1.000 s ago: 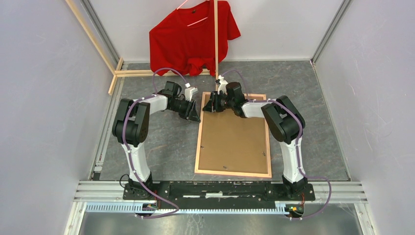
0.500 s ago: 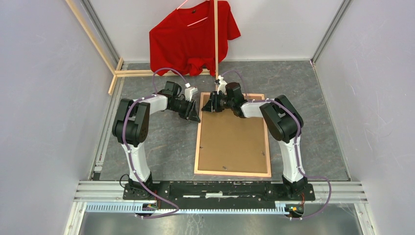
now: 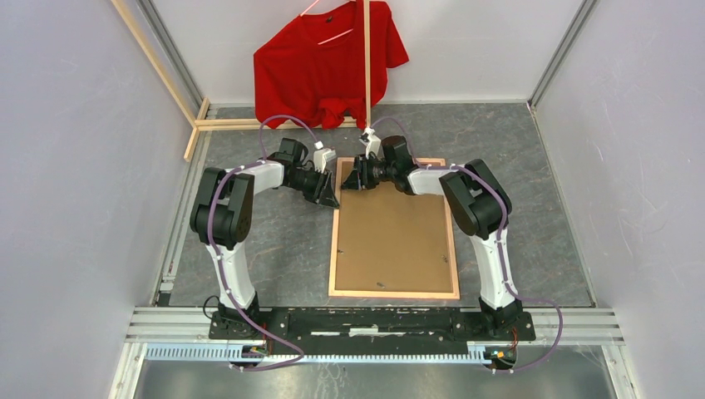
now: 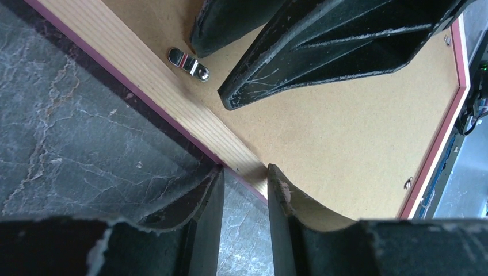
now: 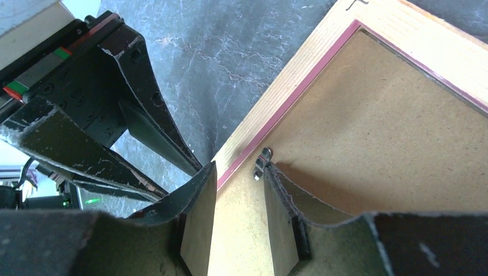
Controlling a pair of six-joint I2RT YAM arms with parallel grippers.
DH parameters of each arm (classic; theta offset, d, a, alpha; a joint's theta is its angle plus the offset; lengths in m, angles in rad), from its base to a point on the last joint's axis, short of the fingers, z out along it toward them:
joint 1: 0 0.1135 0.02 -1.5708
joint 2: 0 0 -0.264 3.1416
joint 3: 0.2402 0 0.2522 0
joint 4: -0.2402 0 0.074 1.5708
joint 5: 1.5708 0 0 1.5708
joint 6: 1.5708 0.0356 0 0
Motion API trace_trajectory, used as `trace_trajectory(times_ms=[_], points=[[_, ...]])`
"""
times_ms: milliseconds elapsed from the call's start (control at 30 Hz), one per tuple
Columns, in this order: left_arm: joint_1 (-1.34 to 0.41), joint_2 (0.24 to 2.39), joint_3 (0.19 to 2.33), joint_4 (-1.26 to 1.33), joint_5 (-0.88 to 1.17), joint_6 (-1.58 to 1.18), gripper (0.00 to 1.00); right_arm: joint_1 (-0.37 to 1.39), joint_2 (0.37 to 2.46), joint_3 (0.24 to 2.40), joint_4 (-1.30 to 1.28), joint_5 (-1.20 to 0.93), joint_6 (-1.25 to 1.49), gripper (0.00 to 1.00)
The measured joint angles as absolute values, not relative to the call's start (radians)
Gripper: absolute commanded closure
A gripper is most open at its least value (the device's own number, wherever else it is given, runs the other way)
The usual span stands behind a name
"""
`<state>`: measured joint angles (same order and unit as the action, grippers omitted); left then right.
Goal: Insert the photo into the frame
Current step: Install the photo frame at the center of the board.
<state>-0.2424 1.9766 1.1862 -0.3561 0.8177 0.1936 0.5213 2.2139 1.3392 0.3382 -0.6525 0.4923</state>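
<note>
1. At the far left a wooden-stick rack (image 3: pixel 158 65) leans along the wall. A red shirt (image 3: pixel 324 66) hangs at the back, well apart from the frame.
2. The left arm (image 3: pixel 224 208) reaches inward. The left claw (image 3: pixel 330 196) points down at the left rail of the frame (image 3: pixel 395 294), near its far-left corner.
3. In the left wrist view its fingertips (image 4: pixel 214 190) stand a narrow gap apart, astride that rail. One is over the grey desk (image 3: pixel 274 241) just outside the pink edge, and the other is on the inner side. I cannot tell whether they pinch the rail or only stand over it.
4. The frame lies flat on the middle of the desk, pale wood back upward, between the two arms. A brown backing board (image 3: pixel 395 233) fills it.
5. A small metal turn clip (image 5: pixel 262 164) sits on the board just inside the rail.
6. The right claw (image 3: pixel 356 179) is over the frame's far-left corner, close to the left claw but not touching it. Its fingertips (image 5: pixel 201 195) are also a narrow gap apart: one is at the rail's outer edge and the other is on the board, touching or just beside the clip. I cannot tell whether it squeezes anything.
7. The right arm (image 3: pixel 474 208) bends over the frame's right rail.
</note>
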Motion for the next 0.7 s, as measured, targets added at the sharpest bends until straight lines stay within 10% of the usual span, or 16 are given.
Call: trace_trajectory(times_ms=[700], points=[[-0.204,2.045,1.282,-0.417,0.884,0.219,0.76,0.499,2.247,1.407,0.281,-0.742,0.427,0.54]])
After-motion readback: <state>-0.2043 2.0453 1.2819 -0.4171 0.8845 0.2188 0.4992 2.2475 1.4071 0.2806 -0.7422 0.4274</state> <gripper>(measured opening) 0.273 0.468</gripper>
